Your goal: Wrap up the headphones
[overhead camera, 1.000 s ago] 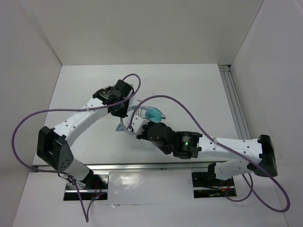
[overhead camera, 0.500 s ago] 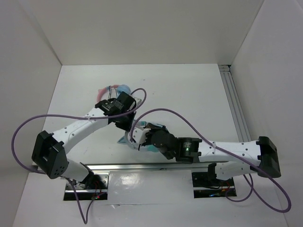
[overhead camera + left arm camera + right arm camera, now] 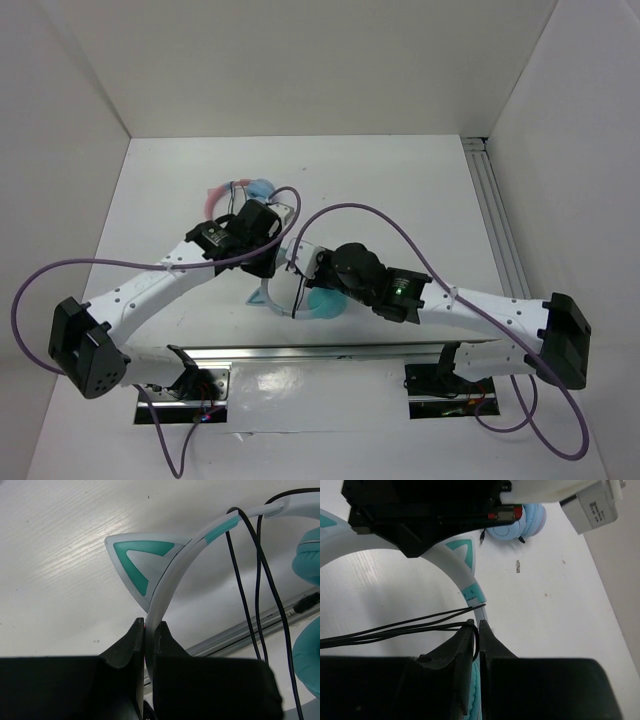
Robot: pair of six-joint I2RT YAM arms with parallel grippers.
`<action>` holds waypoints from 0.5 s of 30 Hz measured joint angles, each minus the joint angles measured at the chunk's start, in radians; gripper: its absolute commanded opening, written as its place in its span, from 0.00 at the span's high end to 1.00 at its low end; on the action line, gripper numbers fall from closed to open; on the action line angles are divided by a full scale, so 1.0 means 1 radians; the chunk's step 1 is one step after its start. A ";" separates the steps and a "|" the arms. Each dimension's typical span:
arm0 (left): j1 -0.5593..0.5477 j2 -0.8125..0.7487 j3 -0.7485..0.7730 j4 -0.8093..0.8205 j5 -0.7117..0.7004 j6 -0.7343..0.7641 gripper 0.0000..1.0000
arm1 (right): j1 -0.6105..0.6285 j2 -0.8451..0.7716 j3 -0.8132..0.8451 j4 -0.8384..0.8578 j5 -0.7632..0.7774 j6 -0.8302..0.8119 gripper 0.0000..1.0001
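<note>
The teal headphones are held up between both grippers near the table's front middle; a teal earcup [image 3: 325, 302] hangs low. My left gripper [image 3: 267, 263] is shut on the white-and-teal headband [image 3: 170, 575], just below a cat ear [image 3: 137, 562]. The thin black cable [image 3: 247, 590] loops over the headband in several strands. My right gripper [image 3: 479, 629] is shut on the black cable [image 3: 395, 630], right beside the headband [image 3: 467, 577], with a teal earcup under its fingers. In the top view the right gripper [image 3: 308, 272] sits just right of the left one.
Pink-banded headphones with light blue earcups [image 3: 243, 190] lie on the table behind the left wrist, also in the right wrist view [image 3: 520, 525]. A metal rail [image 3: 495, 225] runs along the right edge and another [image 3: 330, 350] along the front. Purple arm cables arch overhead.
The right gripper has come down a little with the cable. The left arm has drawn back toward me, uncovering the pink-banded headphones.
</note>
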 measured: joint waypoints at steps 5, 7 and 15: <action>-0.011 -0.015 0.008 -0.015 -0.039 -0.002 1.00 | -0.058 0.027 0.000 0.005 -0.071 0.033 0.82; -0.021 -0.018 0.012 -0.023 -0.051 0.000 1.00 | -0.079 0.042 0.000 0.012 -0.084 0.042 0.82; -0.058 -0.020 0.013 -0.077 -0.061 0.002 1.00 | -0.145 0.083 0.000 0.081 -0.090 0.075 0.80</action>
